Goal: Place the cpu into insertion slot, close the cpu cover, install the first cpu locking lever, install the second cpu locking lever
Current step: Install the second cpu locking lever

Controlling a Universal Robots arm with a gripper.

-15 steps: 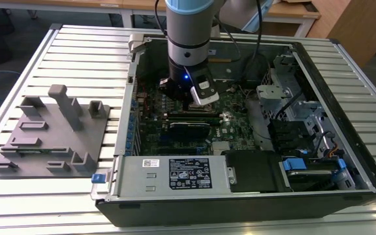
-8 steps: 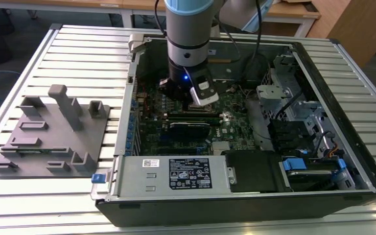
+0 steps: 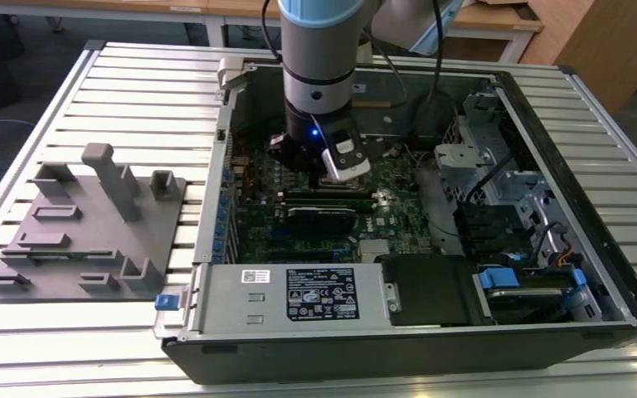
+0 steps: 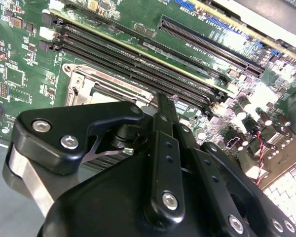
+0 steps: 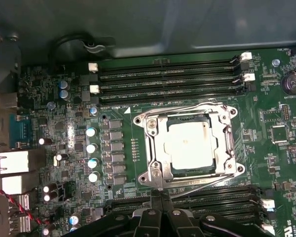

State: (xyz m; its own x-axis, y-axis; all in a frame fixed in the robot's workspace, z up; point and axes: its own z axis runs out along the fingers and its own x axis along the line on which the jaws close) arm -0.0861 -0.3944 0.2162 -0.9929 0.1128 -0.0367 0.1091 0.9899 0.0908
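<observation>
Down inside the open black computer case [image 3: 584, 274], the grey robot arm [image 3: 321, 50] hangs over the green circuit board [image 5: 266, 118], its black gripper [image 5: 160, 207] just beside the socket's lower edge as the first wrist view frames it. The two fingers [image 5: 153, 217] lie pressed together there with nothing between them.

The small flat square cpu with its dull silver-grey metal top [image 5: 192, 145] sits flat in the square insertion slot with the silvery rim [image 5: 149, 148], its sides parallel to the socket's. The thin silvery cpu cover frame [image 5: 224, 145] lies down around it, the chip showing through its window. Thin wire locking levers [image 5: 187, 107] run along the socket's edges.

Room is tight: long narrow black memory slots [image 5: 167, 79] flank the socket on both sides, their long axes parallel to the socket's edges, and rows of silver-topped capacitors [image 5: 91, 153] stand nearby. In the exterior view, the case walls enclose the board, and a grey moulded fixture tray [image 3: 86, 224] rests on the slatted table [image 3: 31, 348] at the exterior view's left.
</observation>
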